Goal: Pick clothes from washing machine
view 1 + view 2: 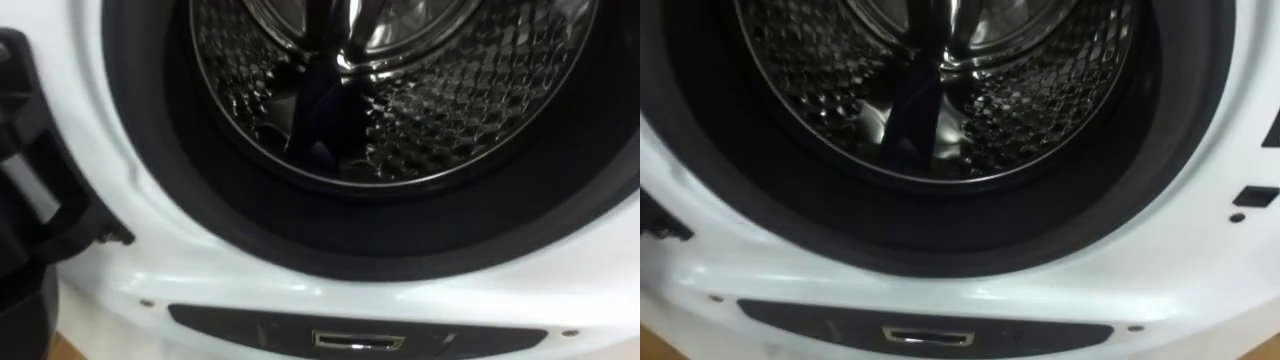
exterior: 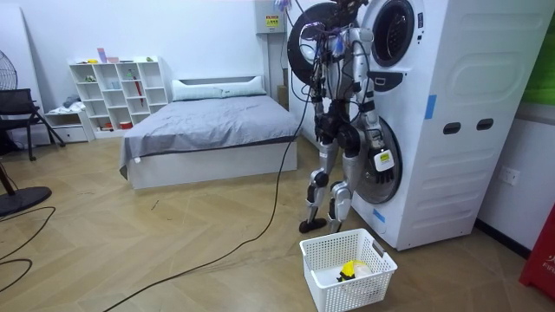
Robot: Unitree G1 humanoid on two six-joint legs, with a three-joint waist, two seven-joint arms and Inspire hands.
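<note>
**Fig.** Upper white front-load washing machine (image 2: 451, 95). The perforated steel drum (image 1: 450, 100) shows a dark strip (image 1: 320, 110) at its bottom: clothes or drum rib, cannot tell. Step, est.: reach in over the dark grey rubber seal (image 1: 400, 235), low & centred, and close on cloth only. Robot hand (image 2: 378, 152) hangs low outside, well below the drum; grip is open. White plastic mesh basket (image 2: 360, 290) sits on the floor nearby.

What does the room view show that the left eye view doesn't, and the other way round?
Room view: the robot standing at the stacked washing machines, a white laundry basket on the floor beside it, a bed behind. Left eye view: the perforated steel drum up close, its dark door seal, a dark shape inside, possibly cloth. Both: the upper machine's open port.
</note>
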